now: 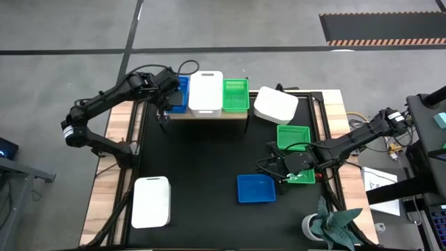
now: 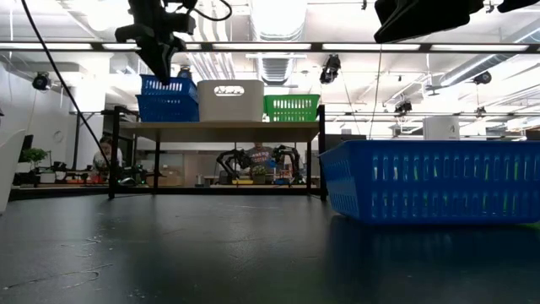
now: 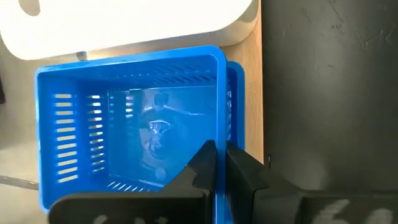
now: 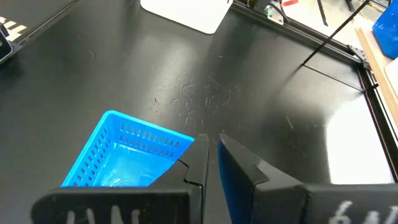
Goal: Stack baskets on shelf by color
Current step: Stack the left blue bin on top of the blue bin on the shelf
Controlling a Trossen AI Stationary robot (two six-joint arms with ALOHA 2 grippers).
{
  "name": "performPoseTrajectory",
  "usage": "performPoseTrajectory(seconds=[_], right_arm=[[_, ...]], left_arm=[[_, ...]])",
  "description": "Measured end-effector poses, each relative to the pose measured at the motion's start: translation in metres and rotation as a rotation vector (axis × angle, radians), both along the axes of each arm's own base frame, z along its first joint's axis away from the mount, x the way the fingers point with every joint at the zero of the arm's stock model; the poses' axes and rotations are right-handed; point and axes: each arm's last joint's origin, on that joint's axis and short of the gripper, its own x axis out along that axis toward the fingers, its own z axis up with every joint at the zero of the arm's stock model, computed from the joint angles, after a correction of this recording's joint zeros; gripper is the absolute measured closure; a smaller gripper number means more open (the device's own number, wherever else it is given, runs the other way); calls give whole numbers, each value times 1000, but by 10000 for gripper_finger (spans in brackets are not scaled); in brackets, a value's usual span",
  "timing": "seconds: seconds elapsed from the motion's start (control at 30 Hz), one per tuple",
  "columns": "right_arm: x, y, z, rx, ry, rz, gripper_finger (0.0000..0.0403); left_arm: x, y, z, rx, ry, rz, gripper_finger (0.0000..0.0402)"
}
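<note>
Left gripper [image 3: 217,163] sits over the blue basket stack [image 1: 178,94] at the left end of the shelf [image 1: 209,115], fingers pinched on the near wall of the top blue basket [image 3: 130,118]. The wrist view shows a second blue rim under it, offset, so the top one isn't fully nested.

Right gripper [image 4: 211,155] is over the table [image 1: 202,160], fingers nearly together above and beside the loose blue basket [image 1: 256,188].

On the shelf: blue stack, white basket [image 1: 206,92] in the middle, green basket [image 1: 236,95] at the right end. Off the shelf: white basket [image 1: 276,105] near the right end of the shelf, another white one [image 1: 151,202] front left, two green baskets [image 1: 294,137] beside the right arm.

Risks:
- The left grip is on one thin perforated wall. Pulling away while still clamped could drag the top basket off the stack or off the shelf edge.
- The right gripper holds nothing yet. With a one-wall pinch, the basket will likely tilt on lift and may slip.
- Both arms work the blue column, so the right arm's delivery could clash with the left arm.
- The green basket [image 1: 301,174] just beside the right gripper could get knocked.
</note>
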Motion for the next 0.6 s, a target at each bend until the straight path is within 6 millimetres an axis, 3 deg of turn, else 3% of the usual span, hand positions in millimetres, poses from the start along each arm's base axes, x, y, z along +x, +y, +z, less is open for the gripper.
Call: performPoseTrajectory(seconds=[0.27, 0.6], right_arm=[[0, 0, 0, -1, 1, 0, 376], [0, 0, 0, -1, 1, 0, 376]], left_arm=[[0, 0, -5, -10, 15, 1, 396], [0, 0, -4, -8, 9, 4, 342]])
